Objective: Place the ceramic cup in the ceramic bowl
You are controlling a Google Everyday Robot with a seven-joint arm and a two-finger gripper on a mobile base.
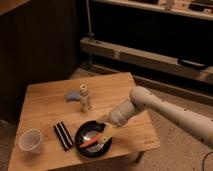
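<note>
My gripper (pixel 101 136) hangs low over the ceramic bowl (pixel 80 146), on my white arm (pixel 165 107) reaching in from the right. It is spread open; it carries no cup. Ceramic cup (pixel 31 141) stands upright at the front-left corner of the table (pixel 115 85), apart from the bowl, with a black striped block (pixel 63 135) between them. Cup: whitish, smooth, wide rim tapering to a narrow base, rigid thin wall. I judge it light, breakable, slick glaze. Best hold is pinching the wall at the rim, or around the lower body. Bowl: shallow, round, black, glossy grey inside, hard, so set down softly. Orange-red streak in the bowl is possibly part of my gripper. Table is pale wood. Tan bottle (pixel 85 97) and blue-grey curved piece (pixel 73 95) sit behind.
</note>
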